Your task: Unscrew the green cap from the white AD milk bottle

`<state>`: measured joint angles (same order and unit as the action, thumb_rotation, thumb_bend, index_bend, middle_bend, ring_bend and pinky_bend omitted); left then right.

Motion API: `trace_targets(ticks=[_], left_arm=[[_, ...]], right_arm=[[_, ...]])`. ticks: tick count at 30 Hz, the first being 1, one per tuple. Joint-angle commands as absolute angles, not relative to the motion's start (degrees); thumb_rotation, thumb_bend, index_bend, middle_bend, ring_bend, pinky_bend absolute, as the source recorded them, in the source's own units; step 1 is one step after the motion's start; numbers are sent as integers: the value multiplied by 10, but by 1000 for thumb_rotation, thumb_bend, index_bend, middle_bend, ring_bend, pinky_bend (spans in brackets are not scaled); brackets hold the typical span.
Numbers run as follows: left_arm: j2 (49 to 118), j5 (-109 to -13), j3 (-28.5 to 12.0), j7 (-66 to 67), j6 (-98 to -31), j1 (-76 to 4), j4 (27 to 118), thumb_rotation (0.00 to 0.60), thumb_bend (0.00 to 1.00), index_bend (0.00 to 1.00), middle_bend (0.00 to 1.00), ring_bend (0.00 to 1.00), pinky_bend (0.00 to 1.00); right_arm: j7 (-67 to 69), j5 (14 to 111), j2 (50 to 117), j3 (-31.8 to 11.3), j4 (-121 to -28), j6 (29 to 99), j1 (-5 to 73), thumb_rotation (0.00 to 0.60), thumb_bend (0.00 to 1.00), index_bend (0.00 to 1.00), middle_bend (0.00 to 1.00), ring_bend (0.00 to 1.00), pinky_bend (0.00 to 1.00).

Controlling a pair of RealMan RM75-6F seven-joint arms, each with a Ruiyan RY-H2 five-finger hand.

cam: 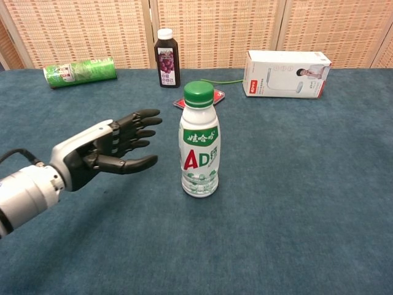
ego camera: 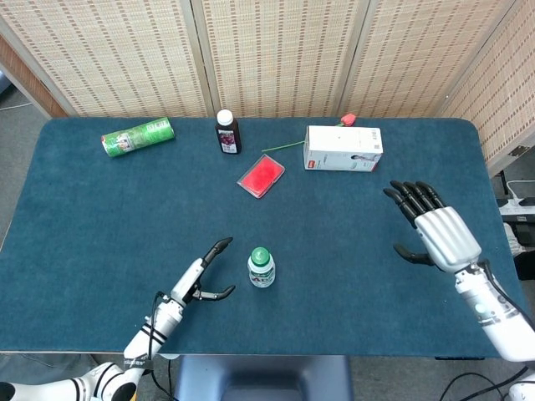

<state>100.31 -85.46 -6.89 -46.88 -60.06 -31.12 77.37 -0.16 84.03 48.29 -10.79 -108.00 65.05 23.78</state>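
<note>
The left hand (cam: 104, 150) is stretched out low over the blue desk (ego camera: 100, 217), fingers (cam: 144, 117) spread and reaching toward the white AD milk bottle (cam: 199, 150), thumb slung underneath them. It holds nothing, and a clear strip of desk shows between its fingertips and the bottle's side. From overhead, the same left hand (ego camera: 201, 280) sits just to the left of the bottle (ego camera: 261, 269), near the front edge of the desk.

The bottle stands upright in the middle of the desk toward the front, its green cap (cam: 199, 93) on top of the neck.

Well off to the other side, the right hand (ego camera: 435, 230) hovers over the desk, palm down, fingers straight and splayed, empty, well apart from the bottle.

Further back, a flat red packet (ego camera: 261, 175) lies behind the bottle. Along the far edge stand a small dark bottle with a white cap (ego camera: 226, 132), a green can (ego camera: 137, 136) on its side toward the left corner, and a white box (ego camera: 343, 149) toward the right, with a thin green stem (ego camera: 284, 147) running from its left end. A woven screen (ego camera: 267, 50) closes off the room behind the desk.
</note>
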Motion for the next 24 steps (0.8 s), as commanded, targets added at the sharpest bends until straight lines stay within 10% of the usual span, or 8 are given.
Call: trace_targets(ticks=[1,24], left_arm=[[1020,-837,-84,-461,-593,-321,770,600,300,0,0,0,0],[1096,-799,-121,-436,-530,-395,736,600,300,89,0,0,0]], right_arm=[[-4,830,485,-109,-1079,640,245,600,165,0,0,0,0],[57,801,476,-108,-1038,614,260,600,165,0,0,0,0]])
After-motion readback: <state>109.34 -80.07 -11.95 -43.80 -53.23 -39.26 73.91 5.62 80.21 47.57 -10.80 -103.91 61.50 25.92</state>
